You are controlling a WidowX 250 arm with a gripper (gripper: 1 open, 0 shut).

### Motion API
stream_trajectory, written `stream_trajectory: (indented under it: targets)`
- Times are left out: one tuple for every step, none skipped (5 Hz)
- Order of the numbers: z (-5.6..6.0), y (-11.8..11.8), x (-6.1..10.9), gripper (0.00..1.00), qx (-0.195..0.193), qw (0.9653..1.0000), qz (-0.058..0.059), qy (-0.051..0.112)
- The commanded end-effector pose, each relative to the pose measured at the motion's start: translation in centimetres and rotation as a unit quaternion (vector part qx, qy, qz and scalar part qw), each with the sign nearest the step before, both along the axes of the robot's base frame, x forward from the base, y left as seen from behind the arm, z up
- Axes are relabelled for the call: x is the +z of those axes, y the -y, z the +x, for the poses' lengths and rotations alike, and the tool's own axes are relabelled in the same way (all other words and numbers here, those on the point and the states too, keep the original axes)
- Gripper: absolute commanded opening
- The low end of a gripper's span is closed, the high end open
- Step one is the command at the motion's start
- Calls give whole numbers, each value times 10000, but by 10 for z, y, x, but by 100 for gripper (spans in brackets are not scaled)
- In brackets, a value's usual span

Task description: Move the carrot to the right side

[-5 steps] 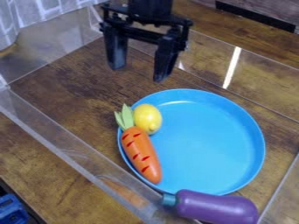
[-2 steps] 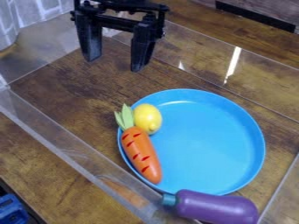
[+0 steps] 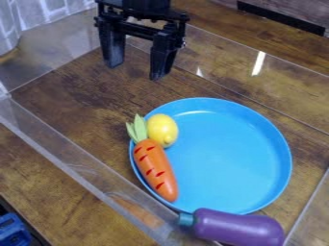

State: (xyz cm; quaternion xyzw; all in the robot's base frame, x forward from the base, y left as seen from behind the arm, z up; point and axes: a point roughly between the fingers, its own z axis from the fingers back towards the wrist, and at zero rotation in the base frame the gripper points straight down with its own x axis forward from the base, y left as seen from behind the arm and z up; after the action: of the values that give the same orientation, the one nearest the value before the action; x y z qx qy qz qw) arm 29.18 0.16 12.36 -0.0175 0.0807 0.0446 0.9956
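The carrot (image 3: 156, 168) is small and orange with red stripes and a green leafy top. It lies on the left edge of the blue plate (image 3: 244, 159), tip pointing toward the front. A yellow lemon (image 3: 162, 129) sits just behind it on the plate, touching its leafy end. My gripper (image 3: 138, 60) hangs at the back of the table, well behind the plate. Its two black fingers point down, open, with nothing between them.
A purple eggplant (image 3: 237, 228) with a green cap lies at the plate's front edge. Clear plastic walls enclose the wooden table on the left (image 3: 52, 135) and at the back.
The gripper swung left and away from the plate, then came back slightly to the right. It stayed open. The carrot, lemon and eggplant have not moved.
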Motion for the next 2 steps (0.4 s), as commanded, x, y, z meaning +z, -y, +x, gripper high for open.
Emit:
stream_trajectory:
  targets:
    - [6,-5,4,100,-22,9997,-2,224]
    - [5,-2,-6,100,-154,9997,-22,160]
